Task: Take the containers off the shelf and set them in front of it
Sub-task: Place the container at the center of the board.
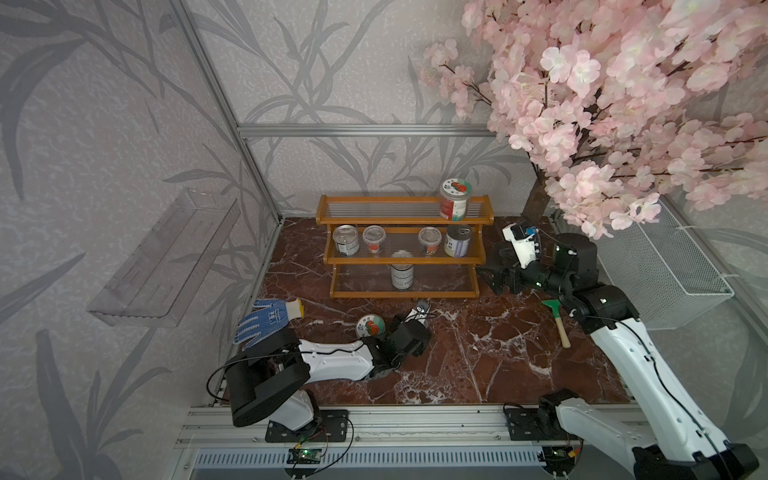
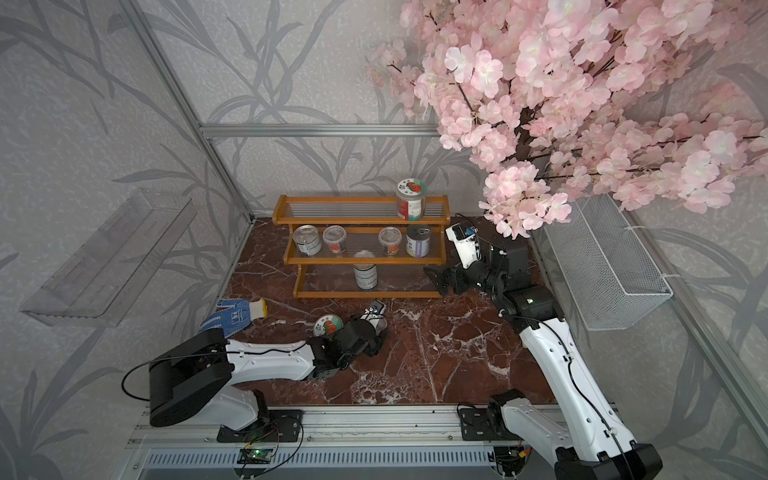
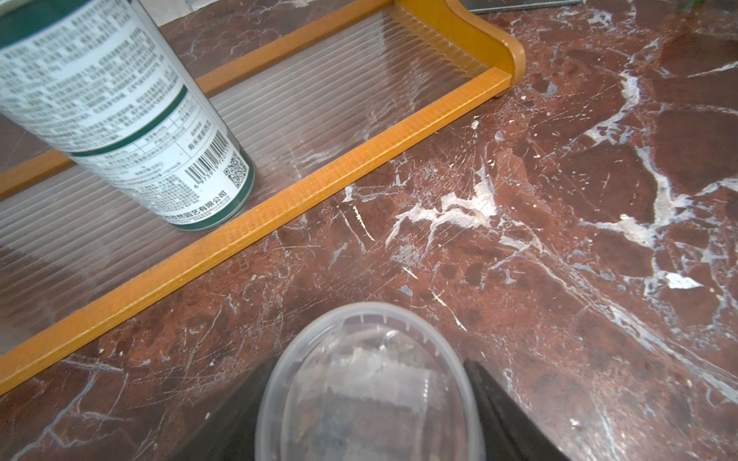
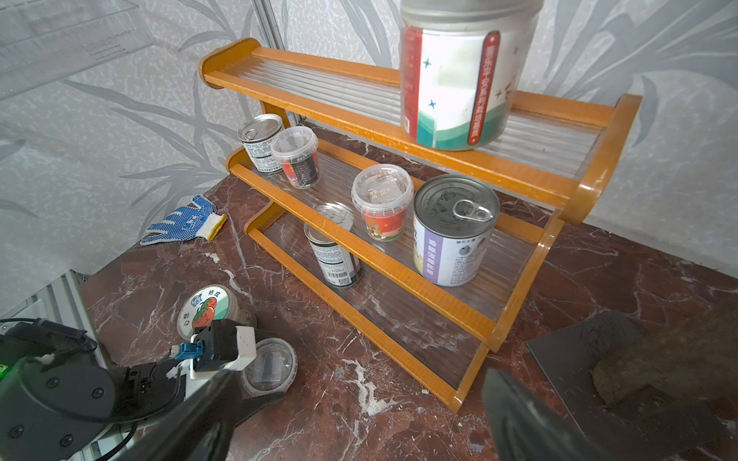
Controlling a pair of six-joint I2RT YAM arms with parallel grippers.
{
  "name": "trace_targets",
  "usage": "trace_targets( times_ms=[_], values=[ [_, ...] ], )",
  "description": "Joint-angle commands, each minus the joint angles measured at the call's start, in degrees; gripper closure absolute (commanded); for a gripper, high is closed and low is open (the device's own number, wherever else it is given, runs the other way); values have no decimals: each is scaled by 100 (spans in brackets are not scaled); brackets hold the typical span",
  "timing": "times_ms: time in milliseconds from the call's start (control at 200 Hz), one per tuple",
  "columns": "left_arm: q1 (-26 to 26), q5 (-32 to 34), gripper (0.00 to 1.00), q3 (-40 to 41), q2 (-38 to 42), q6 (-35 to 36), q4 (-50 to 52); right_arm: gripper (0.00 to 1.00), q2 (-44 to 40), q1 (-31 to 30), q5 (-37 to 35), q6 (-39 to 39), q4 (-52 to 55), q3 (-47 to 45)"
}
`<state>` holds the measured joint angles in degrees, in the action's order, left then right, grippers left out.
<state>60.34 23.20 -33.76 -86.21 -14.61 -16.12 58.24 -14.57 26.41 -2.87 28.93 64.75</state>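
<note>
The orange-brown shelf point(image 1: 403, 260) holds a fruit-lidded jar point(image 1: 455, 201) on its top tier. Two tins point(image 1: 346, 240) point(image 1: 458, 241) and two clear cups point(image 1: 374, 239) point(image 1: 429, 240) stand on the middle tier, and one tin point(image 1: 402, 270) on the bottom. A second jar point(image 1: 370, 325) stands on the marble in front. Beside it my left gripper point(image 3: 365, 371) is open around a clear plastic cup point(image 4: 269, 365), low at the tabletop before the shelf. My right gripper point(image 4: 359, 403) hangs open and empty off the shelf's right end point(image 1: 492, 274).
A blue-dotted glove point(image 1: 266, 320) lies at the left of the table. A green-headed tool with a wooden handle point(image 1: 557, 320) lies at the right. A white wire basket point(image 1: 660, 270), a clear wall tray point(image 1: 166, 257) and a pink blossom tree point(image 1: 623, 104) border the table.
</note>
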Motion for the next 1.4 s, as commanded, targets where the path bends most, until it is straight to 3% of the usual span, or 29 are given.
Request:
trace_targets(
  times_ms=[0, 430, 695, 995, 1210, 1395],
  values=[
    [31, 266, 29, -187, -88, -233, 147, 1, 37, 26, 118, -37, 89, 118],
    [31, 236, 22, 97, 105, -252, 250, 1, 135, 24, 184, -50, 43, 113],
    [31, 352, 10, -87, 286, -201, 453, 1, 167, 24, 253, -6, 14, 82],
    [31, 375, 6, -350, 524, -47, 644, 1, 178, 33, 285, 32, -101, 32],
    [23, 825, 5, -770, 710, 34, 1376, 1, 187, 34, 364, 67, -94, 49],
    [-119, 390, 1, -1086, 1319, 557, 1866, 1, 230, 36, 421, 162, -168, 109]
  ],
)
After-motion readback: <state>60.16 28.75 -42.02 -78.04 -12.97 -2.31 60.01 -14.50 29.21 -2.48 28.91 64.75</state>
